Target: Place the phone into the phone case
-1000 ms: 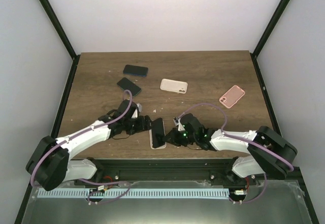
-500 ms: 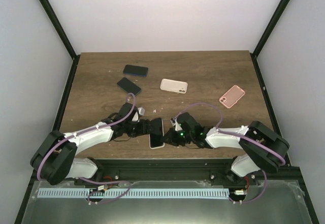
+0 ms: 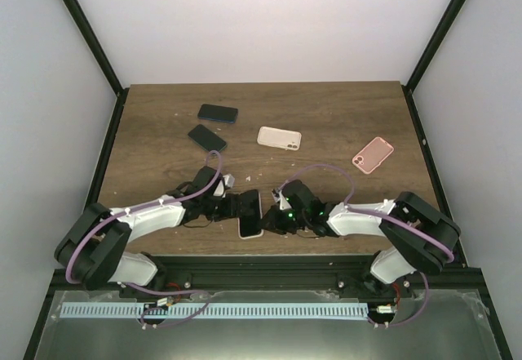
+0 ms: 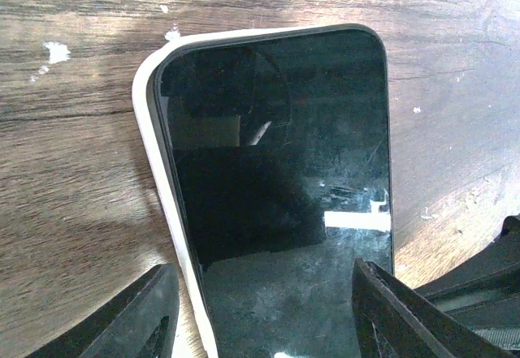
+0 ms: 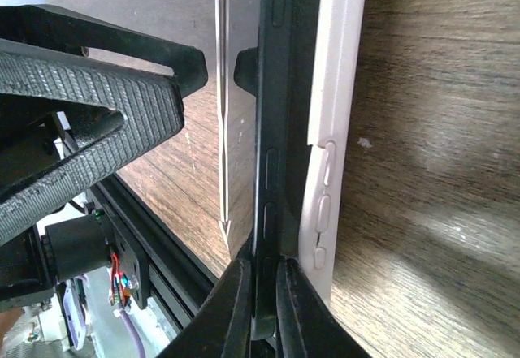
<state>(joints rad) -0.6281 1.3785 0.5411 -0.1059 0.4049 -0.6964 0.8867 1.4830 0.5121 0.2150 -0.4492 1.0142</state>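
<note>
Phone (image 4: 276,179) tilted in white case (image 4: 158,171) on table (image 3: 326,107), left pincer (image 4: 260,317) spread wide astride its end, right pincer (image 5: 264,293) pinched shut on phone's dark side edge.

Near edge of table (image 3: 342,107), centre — phone (image 3: 251,202) lies over case (image 3: 249,231), with the case rim showing past its left and far sides. Left gripper (image 3: 238,205) sits to its left, my jaws spread either side of both. Right gripper (image 3: 272,223) sits to its right, jaws pinched on the phone's edge. Well behind: back phone (image 3: 218,113) far left, second phone (image 3: 207,138) just before it, middle case (image 3: 279,137) to their right, right case (image 3: 373,154) further right.
</note>
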